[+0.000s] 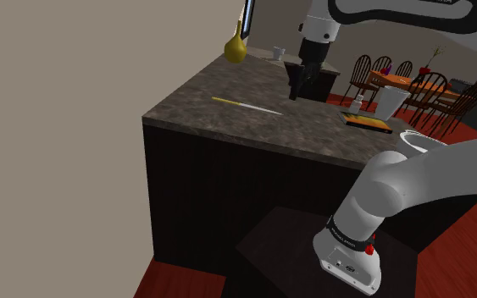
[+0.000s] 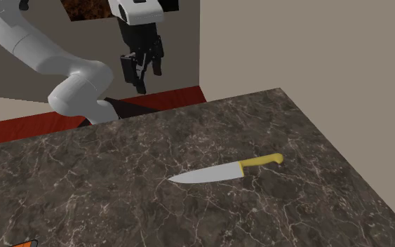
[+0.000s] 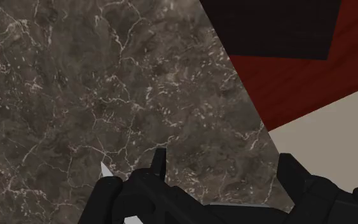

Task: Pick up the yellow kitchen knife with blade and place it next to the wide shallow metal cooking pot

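**Operator:** State the current step and the layout.

**Technician:** Step in hand, as judged: approach, before the pick. The dark marbled counter (image 2: 118, 182) carries the work. The white arm (image 2: 76, 88) rises from its stand, arches over the counter's edge and points the hand straight down. The gripper (image 2: 144, 77) hangs above the surface, clear of it, with fingers spread and nothing between them.

**Operator:** Location of the knife?

**Technician:** The knife (image 2: 224, 170) lies flat on the counter, below the gripper. Its yellow handle (image 2: 262, 161) points toward the second exterior view's right and its blade toward that view's left. In the wrist view the blade tip (image 3: 103, 168) shows just beside one finger.

**Operator:** Requirements for the next move?

**Technician:** Judgement only:
1. Carry the hand sideways until the handle sits between the fingers.
2. Turn the wrist so the fingers span the handle's width.
3. Descend almost to the stone, since the knife lies low.

**Operator:** Destination?

**Technician:** A pale curved rim (image 1: 416, 138) by the arm's elbow may be the pot; it cannot be confirmed
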